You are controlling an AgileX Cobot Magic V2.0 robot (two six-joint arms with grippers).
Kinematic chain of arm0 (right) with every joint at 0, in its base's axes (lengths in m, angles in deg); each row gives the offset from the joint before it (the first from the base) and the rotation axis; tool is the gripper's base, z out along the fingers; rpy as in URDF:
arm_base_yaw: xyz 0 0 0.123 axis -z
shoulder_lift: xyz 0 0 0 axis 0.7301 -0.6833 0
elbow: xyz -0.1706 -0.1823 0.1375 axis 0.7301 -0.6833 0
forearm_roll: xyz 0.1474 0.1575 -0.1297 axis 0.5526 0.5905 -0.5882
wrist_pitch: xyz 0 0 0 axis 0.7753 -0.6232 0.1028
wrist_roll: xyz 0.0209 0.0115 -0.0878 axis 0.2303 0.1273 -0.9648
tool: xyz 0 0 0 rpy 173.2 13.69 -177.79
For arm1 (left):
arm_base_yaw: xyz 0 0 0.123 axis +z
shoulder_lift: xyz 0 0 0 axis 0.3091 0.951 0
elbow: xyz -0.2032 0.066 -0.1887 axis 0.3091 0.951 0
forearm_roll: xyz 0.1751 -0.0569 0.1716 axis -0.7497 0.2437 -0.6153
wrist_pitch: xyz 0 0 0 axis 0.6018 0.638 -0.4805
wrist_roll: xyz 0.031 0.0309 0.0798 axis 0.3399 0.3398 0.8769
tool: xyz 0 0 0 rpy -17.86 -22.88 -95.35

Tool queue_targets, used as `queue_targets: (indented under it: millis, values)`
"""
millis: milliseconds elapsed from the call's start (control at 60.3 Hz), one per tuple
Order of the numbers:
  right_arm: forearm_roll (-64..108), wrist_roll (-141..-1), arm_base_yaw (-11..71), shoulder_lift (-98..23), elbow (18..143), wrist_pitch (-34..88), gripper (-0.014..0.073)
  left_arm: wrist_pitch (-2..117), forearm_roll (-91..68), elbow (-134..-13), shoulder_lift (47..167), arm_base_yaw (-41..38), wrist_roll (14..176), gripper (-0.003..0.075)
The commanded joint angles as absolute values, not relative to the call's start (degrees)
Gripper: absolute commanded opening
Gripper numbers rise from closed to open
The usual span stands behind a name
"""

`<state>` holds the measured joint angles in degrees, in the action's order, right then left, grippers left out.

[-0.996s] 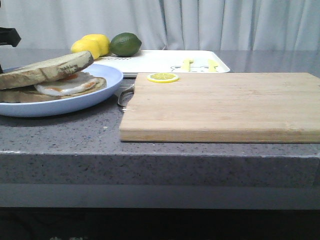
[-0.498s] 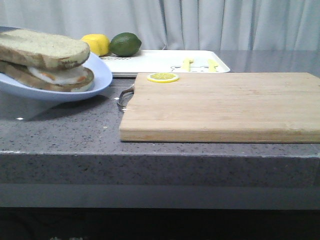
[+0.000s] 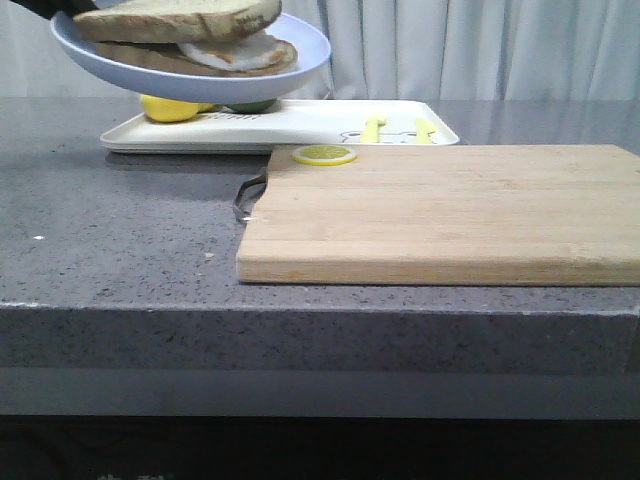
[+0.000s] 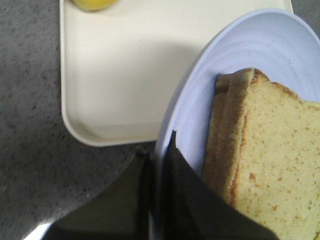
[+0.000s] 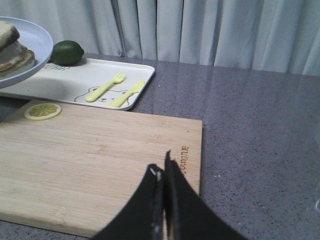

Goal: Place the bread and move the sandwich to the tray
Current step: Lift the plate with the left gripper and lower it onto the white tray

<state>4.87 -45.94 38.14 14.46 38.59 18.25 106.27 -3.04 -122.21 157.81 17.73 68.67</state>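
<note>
The light-blue plate [image 3: 195, 75] hangs in the air above the near left end of the white tray [image 3: 300, 125]. On it lies the sandwich [image 3: 190, 35]: the top bread slice [image 4: 272, 165], fried egg and lower slice. My left gripper [image 4: 157, 152] is shut on the plate's rim; the plate [image 4: 250, 55] hovers over the tray [image 4: 125, 75]. My right gripper [image 5: 162, 172] is shut and empty above the near right part of the cutting board [image 5: 100, 160]. The plate [image 5: 25, 50] also shows in the right wrist view.
A wooden cutting board [image 3: 450, 210] with a lemon slice [image 3: 324, 154] fills the middle. A lemon [image 3: 170, 108] and an avocado [image 5: 67, 52] sit at the tray's far left. A yellow fork [image 5: 105, 86] and knife lie at the tray's right end.
The plate with the sandwich has risen from the counter at the left and moved up and to the right, over the tray's left end. The right gripper's motion is not shown.
</note>
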Motion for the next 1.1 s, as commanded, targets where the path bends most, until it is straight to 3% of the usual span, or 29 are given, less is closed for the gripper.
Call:
queue_targets:
  millis: [0,398,830,929,1079]
  values:
    - [4.4,-46.1,38.4,13.8,40.1,22.9,-0.0062,104.5,2.0,-131.2,160.1,16.7,64.9,-0.0019]
    - [4.4,-46.1,38.4,13.8,40.1,22.7,-0.0062,109.7,9.2,-162.1,184.5,16.2,55.9,-0.0018]
    - [4.4,-46.1,38.4,13.8,40.0,22.7,-0.0062,109.9,9.3,-166.4,189.6,16.2,54.3,-0.0013]
    - [4.4,-46.1,38.4,13.8,40.0,22.7,-0.0062,109.9,9.3,-166.4,189.6,16.1,54.3,0.0055]
    - [4.4,-46.1,38.4,13.8,40.0,22.7,-0.0062,109.9,9.3,-166.4,189.6,15.9,54.4,0.0266]
